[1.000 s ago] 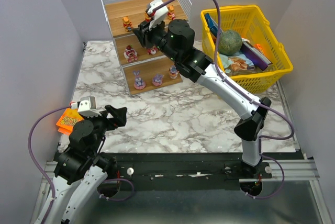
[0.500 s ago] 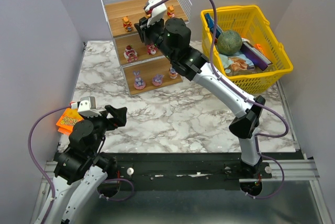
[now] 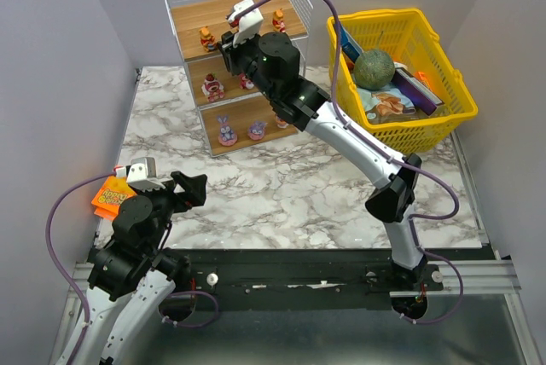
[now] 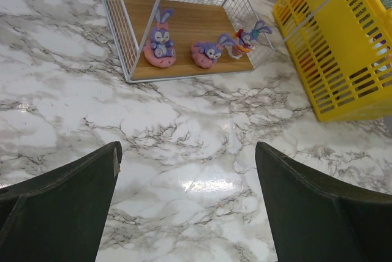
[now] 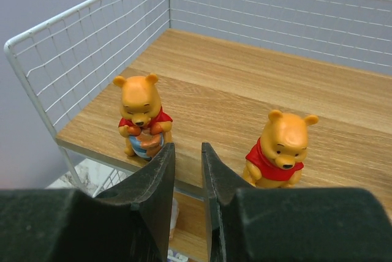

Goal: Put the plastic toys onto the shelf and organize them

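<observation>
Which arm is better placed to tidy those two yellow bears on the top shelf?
Right, probably: the right hand hovers at the top board's front edge, fingers narrowly parted, right before both yellow bears. The left hand sits open over the marble table, far from the shelf.

No legible text, number or brand in any view.
Orange packet (image 3: 108, 197), left edge of tabletop (image 3: 299, 186): dark print on its face, too small to read.
Packets (image 3: 388, 106) in yellow basket (image 3: 431, 130): printed wrappers, lettering blurred.
Plastic toys (image 5: 143, 117) and shelf (image 5: 245, 78): no markings that can be made out.
</observation>
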`<state>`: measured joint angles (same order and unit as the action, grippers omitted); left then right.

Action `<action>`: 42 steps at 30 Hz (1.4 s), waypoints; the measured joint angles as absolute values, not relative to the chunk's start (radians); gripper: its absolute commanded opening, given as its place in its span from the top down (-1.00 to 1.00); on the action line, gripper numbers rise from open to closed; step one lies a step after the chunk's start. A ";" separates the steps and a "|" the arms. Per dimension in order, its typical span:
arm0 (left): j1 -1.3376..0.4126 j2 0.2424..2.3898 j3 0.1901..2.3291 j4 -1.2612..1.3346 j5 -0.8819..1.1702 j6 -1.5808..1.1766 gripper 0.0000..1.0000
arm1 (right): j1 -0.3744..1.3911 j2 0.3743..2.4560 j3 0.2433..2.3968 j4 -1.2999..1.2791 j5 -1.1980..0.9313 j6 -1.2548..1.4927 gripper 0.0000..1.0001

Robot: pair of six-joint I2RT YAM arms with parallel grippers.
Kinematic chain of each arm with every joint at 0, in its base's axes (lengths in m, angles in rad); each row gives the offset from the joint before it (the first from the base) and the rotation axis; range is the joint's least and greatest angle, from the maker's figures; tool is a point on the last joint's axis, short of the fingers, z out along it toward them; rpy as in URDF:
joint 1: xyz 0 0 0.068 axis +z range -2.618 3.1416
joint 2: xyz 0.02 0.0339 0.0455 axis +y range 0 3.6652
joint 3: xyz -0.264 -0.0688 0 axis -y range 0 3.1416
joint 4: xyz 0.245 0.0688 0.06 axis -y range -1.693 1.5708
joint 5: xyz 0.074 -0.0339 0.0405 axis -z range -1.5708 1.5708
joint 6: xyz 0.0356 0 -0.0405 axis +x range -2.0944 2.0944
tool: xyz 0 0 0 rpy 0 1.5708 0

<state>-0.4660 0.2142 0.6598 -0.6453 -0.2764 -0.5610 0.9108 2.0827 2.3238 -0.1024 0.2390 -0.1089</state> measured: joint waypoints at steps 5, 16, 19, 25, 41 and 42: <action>-0.466 0.214 0.660 -0.645 -0.276 -0.561 -0.98 | 0.911 2.099 2.354 -0.105 0.244 -0.114 0.39; -0.466 0.214 0.660 -0.645 -0.276 -0.561 -0.98 | 0.911 2.112 2.372 -0.102 0.245 -0.113 0.44; -0.466 0.214 0.660 -0.645 -0.276 -0.561 -0.98 | 0.911 2.112 2.371 -0.101 0.244 -0.111 0.45; -0.466 0.214 0.660 -0.645 -0.276 -0.561 -0.98 | 0.911 2.112 2.370 -0.101 0.227 -0.101 0.47; -0.466 0.214 0.660 -0.645 -0.277 -0.561 -0.98 | 0.912 2.111 2.349 -0.090 0.209 -0.083 0.49; -0.466 0.214 0.660 -0.645 -0.276 -0.561 -0.98 | 0.912 2.110 2.347 -0.090 0.209 -0.083 0.49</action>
<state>-0.4660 0.2142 0.6598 -0.6453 -0.2764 -0.5610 0.9115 2.1101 2.3470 -0.0898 0.2089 -0.0834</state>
